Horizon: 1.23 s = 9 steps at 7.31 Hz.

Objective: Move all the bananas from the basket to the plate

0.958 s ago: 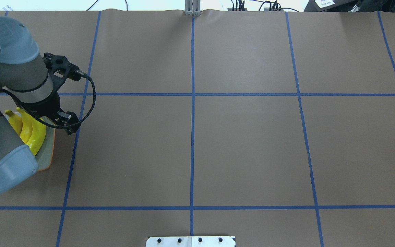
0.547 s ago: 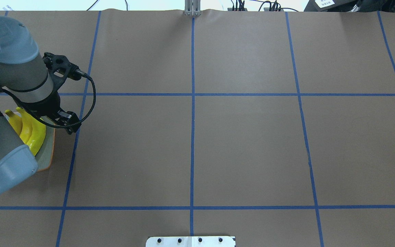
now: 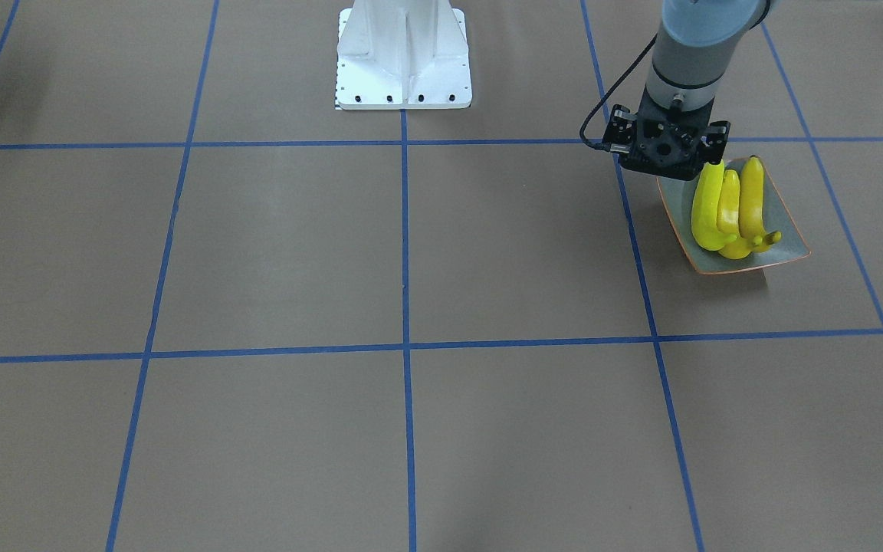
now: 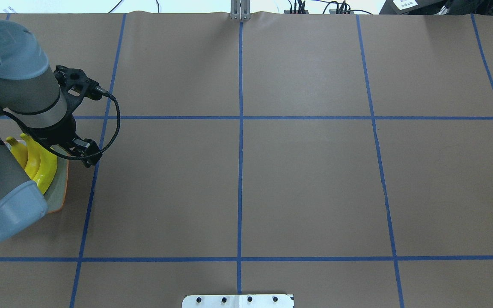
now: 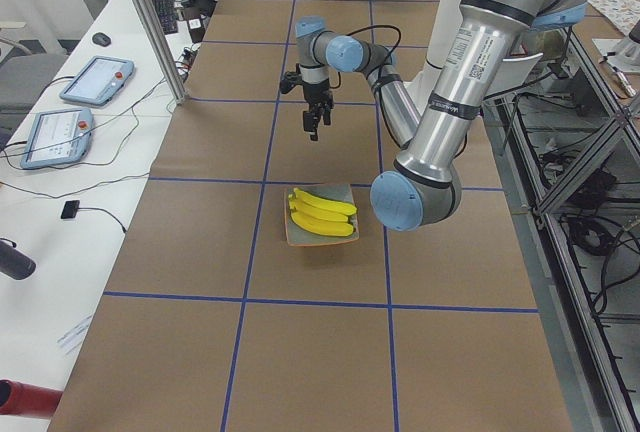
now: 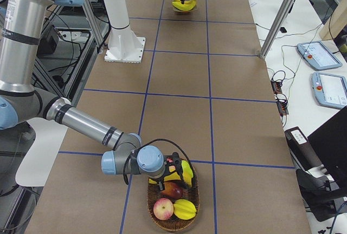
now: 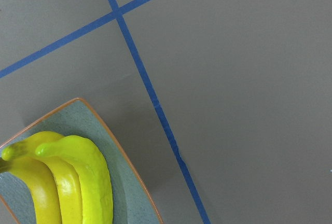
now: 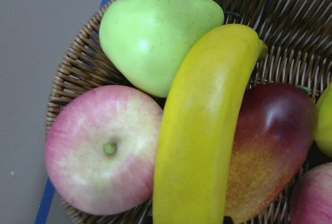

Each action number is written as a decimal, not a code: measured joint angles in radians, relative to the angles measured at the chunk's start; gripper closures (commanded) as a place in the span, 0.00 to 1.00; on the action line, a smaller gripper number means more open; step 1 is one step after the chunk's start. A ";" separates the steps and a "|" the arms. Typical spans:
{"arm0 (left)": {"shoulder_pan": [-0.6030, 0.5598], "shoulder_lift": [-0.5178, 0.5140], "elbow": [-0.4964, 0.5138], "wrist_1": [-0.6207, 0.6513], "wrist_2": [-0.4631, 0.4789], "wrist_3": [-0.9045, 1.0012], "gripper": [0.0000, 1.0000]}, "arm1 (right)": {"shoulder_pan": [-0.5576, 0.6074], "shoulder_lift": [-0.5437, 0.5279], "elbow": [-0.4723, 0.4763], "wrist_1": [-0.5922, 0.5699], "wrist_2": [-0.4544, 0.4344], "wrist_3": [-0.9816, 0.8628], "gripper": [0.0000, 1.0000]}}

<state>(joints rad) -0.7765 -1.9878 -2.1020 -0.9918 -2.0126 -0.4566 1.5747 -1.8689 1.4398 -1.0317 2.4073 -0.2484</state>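
Observation:
Three yellow bananas (image 3: 725, 211) lie side by side on the grey-green plate (image 3: 790, 247) at the table's left end; they also show in the overhead view (image 4: 41, 164) and the left wrist view (image 7: 67, 182). My left gripper (image 3: 673, 157) hangs above the plate's robot-side edge; it is wide open. A fourth banana (image 8: 202, 130) lies across the fruit in the wicker basket (image 8: 72, 68). My right gripper (image 6: 174, 173) is down in the basket, a fingertip on each side of this banana, shut on it.
The basket (image 6: 162, 220) also holds a green pear (image 8: 155, 37), a pink apple (image 8: 101, 149) and a red mango (image 8: 270, 146). The white robot base (image 3: 403, 54) stands at the table's robot side. Blue tape lines cross the brown table.

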 measured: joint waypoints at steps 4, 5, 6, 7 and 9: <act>-0.001 0.000 0.003 -0.011 -0.001 -0.002 0.00 | 0.105 0.012 0.076 -0.007 0.009 -0.012 1.00; -0.001 -0.002 0.002 -0.012 -0.002 -0.002 0.00 | 0.102 0.023 0.108 -0.009 0.014 0.033 1.00; -0.002 -0.004 0.003 -0.020 -0.003 -0.002 0.00 | 0.082 0.038 0.139 -0.008 0.020 0.090 1.00; -0.004 -0.006 0.009 -0.046 -0.005 -0.013 0.00 | 0.035 0.064 0.173 -0.007 0.023 0.179 1.00; -0.006 -0.007 0.051 -0.176 -0.028 -0.093 0.00 | -0.099 0.154 0.238 -0.003 0.047 0.464 1.00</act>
<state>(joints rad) -0.7821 -1.9953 -2.0510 -1.1681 -2.0410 -0.5491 1.4761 -1.7148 1.6782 -1.0350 2.4543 0.2160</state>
